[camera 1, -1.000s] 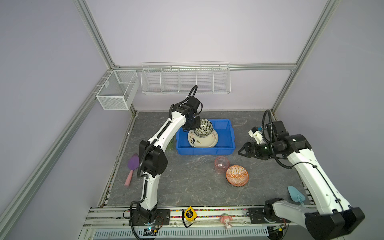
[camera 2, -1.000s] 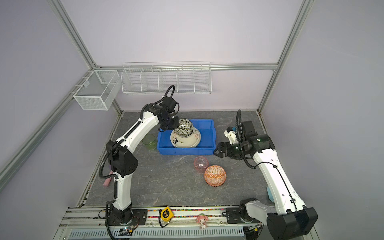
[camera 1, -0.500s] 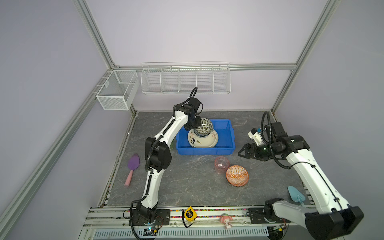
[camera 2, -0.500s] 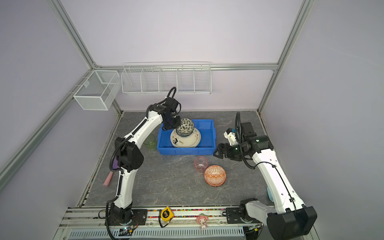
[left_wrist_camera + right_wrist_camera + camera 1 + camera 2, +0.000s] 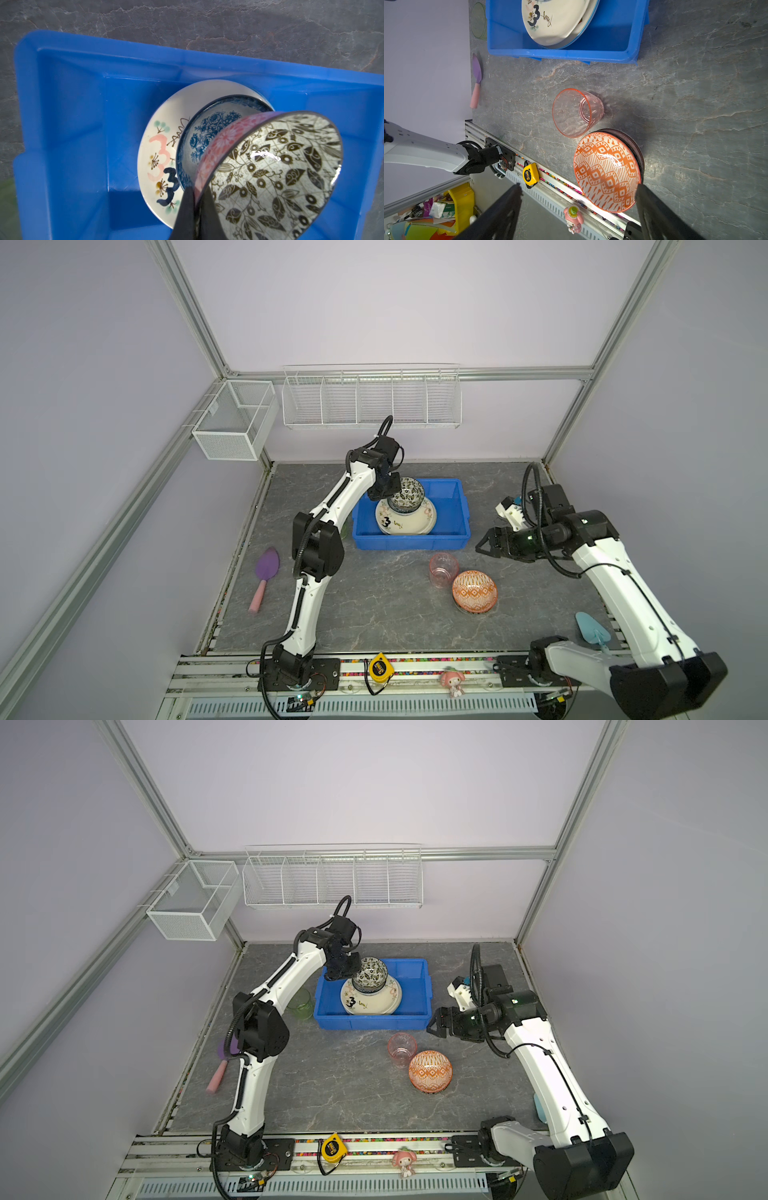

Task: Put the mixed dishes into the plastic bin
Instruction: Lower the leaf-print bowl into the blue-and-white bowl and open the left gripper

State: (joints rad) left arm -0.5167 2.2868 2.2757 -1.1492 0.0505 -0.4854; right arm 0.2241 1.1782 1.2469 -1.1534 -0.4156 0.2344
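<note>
In the bin [image 5: 455,510] the stack [image 5: 409,524] stands central, both ends bare, the left hand [image 5: 391,490] over one; the table's [image 5: 374,622] front middle lies open, pink cup [image 5: 443,570] and orange bowl [image 5: 474,593] standing near the bin's front-right corner.

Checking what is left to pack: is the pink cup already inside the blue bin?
No, the pink cup sits on the grey tabletop outside the blue bin, next to the orange patterned bowl.
</note>
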